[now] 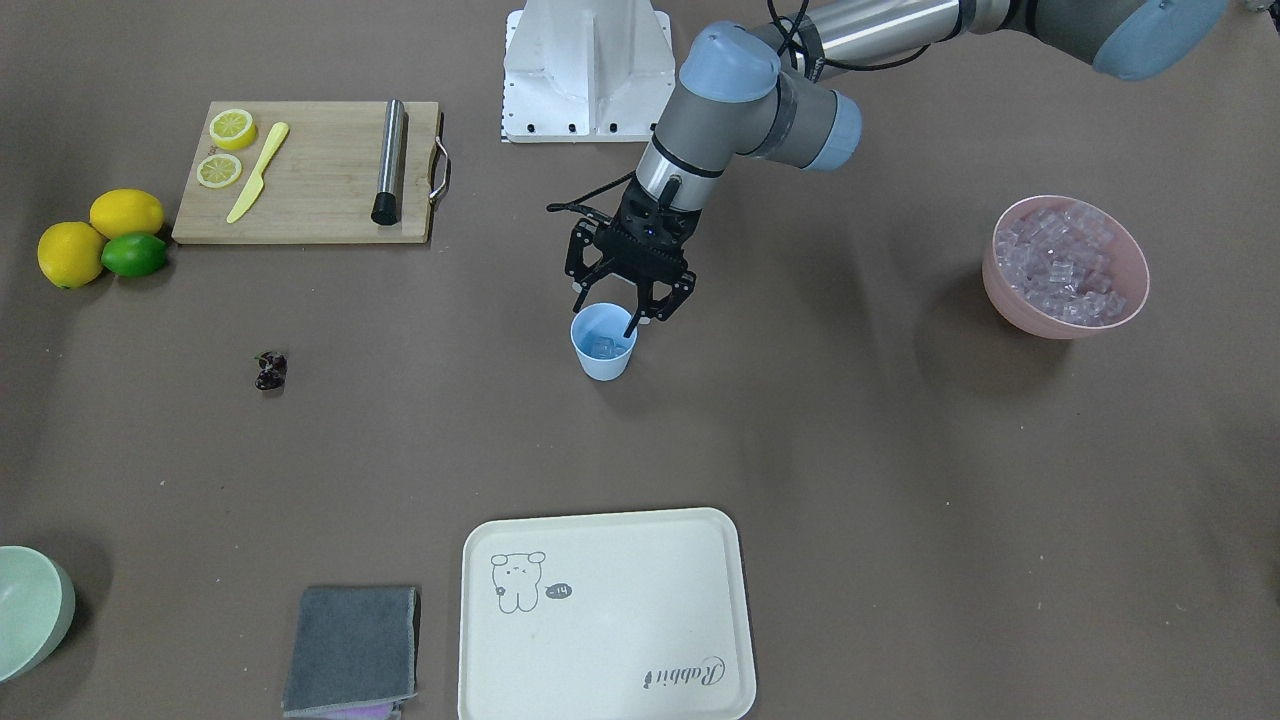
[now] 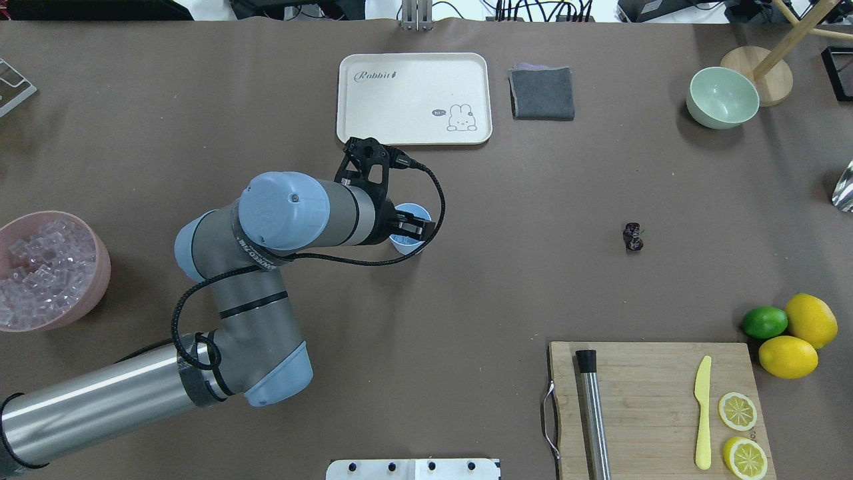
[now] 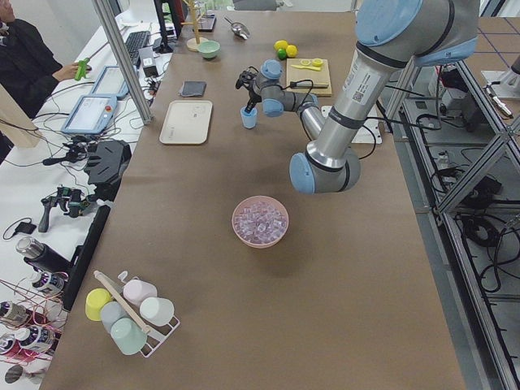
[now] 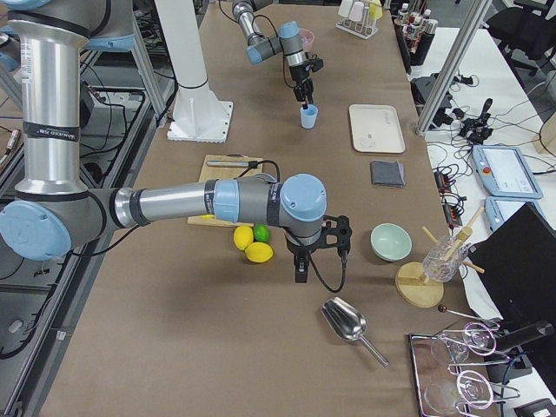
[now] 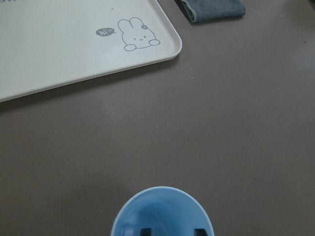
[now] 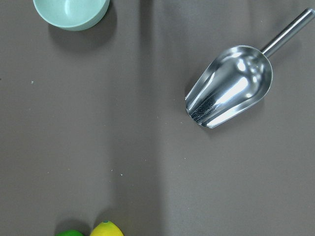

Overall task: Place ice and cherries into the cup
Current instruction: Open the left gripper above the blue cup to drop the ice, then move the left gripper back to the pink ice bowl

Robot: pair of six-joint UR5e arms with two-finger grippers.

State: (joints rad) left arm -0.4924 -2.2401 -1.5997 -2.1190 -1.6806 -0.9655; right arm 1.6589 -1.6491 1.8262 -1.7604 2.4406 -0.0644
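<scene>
The pale blue cup (image 1: 603,352) stands mid-table, and some clear ice lies inside it. My left gripper (image 1: 606,318) hangs open right over the cup's mouth, its fingertips (image 5: 145,230) dipping just inside the rim of the cup (image 5: 162,211). More ice (image 1: 1062,260) fills the pink bowl (image 1: 1066,322) at the robot's far left. The dark cherries (image 1: 270,370) lie on the bare table, also seen in the overhead view as cherries (image 2: 633,237) well right of the cup (image 2: 408,245). My right gripper (image 4: 301,271) hovers near the lemons; it is wide open.
A cream tray (image 2: 413,100) and a grey cloth (image 2: 542,93) lie beyond the cup. A mint-green bowl (image 2: 722,97) and a metal scoop (image 6: 229,88) sit at the far right. A cutting board (image 2: 656,407) holds lemon slices, a yellow knife and a metal rod; lemons and a lime (image 2: 764,322) lie beside it.
</scene>
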